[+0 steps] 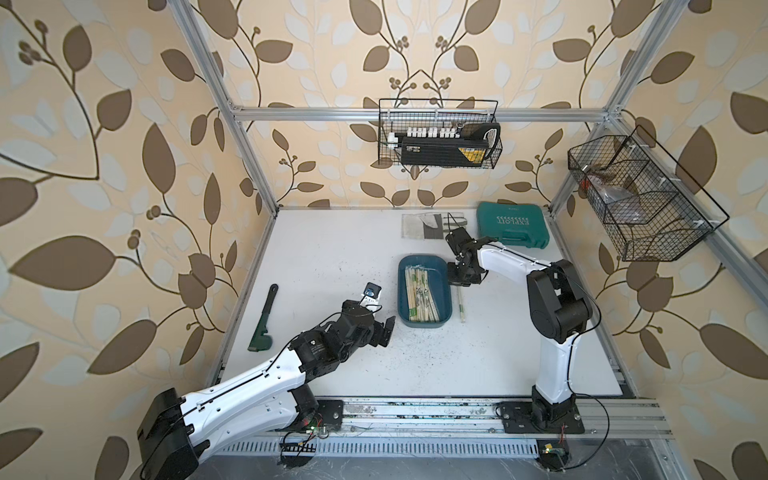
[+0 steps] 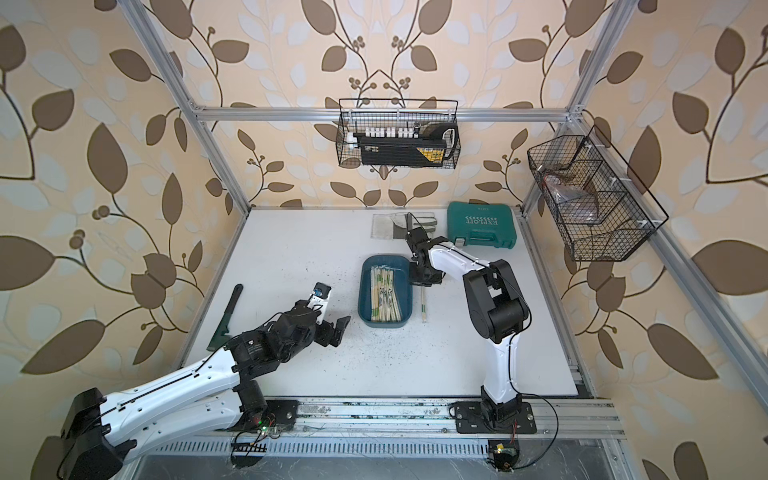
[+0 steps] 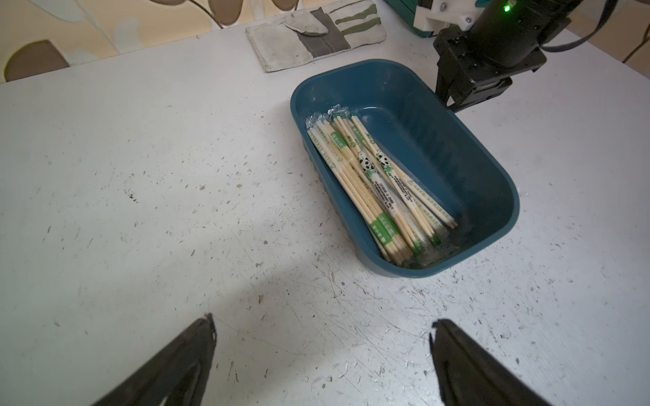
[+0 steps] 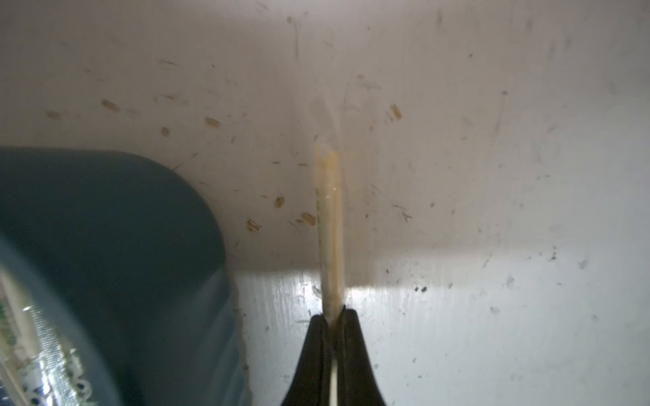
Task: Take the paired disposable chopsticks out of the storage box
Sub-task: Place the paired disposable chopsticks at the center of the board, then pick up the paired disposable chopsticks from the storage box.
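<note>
R tool [image 4: 332, 316] was clamped on one pair [image 4: 330, 228], flat at the tabletop [image 4: 492, 316] just right of box [image 4: 105, 228], long axis parallel to box's long side; other chopsticks [image 3: 365, 179] lay lengthwise inside, by its L wall; L tool [image 3: 323, 322] gaped empty nearby.

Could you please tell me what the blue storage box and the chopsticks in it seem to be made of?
Storage box: apparently moulded plastic, dark teal, smooth with a faint sheen and rounded corners. Chopsticks: pale wood or bamboo, matt; their clear sleeves look like thin plastic film, crinkled and glinting.
</note>
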`<state>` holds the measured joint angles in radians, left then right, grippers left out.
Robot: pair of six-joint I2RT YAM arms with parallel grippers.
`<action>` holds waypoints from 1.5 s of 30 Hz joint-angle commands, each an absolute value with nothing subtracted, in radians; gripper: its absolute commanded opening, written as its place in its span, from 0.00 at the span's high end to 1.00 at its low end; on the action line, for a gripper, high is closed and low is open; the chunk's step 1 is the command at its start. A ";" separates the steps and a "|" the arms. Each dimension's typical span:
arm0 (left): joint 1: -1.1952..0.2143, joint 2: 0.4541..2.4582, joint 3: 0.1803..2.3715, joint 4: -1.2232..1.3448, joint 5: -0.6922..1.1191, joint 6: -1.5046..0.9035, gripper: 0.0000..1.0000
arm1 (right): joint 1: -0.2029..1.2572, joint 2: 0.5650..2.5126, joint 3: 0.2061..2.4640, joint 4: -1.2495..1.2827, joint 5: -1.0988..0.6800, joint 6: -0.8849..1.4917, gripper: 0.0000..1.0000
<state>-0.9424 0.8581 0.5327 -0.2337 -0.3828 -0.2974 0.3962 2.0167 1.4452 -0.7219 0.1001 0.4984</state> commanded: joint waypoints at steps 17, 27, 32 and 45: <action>-0.940 0.863 0.584 -0.230 -0.378 -0.330 0.01 | 0.386 2.002 1.457 -0.721 0.091 0.519 0.75; -0.932 0.962 0.708 -0.280 -0.424 -0.382 0.06 | 0.373 1.805 1.455 -0.779 0.076 0.473 0.69; -0.765 1.209 0.923 -0.383 -0.176 -0.481 0.30 | 0.368 1.587 1.301 -0.688 0.078 0.433 0.68; -0.799 1.967 1.756 -0.892 -0.154 -0.553 0.56 | 0.481 1.125 0.628 -0.136 0.145 0.352 0.59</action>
<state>-0.7807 1.9179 1.6737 -0.7181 -0.1604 -0.5091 0.4335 1.1812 0.6765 -0.3058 0.0978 0.3775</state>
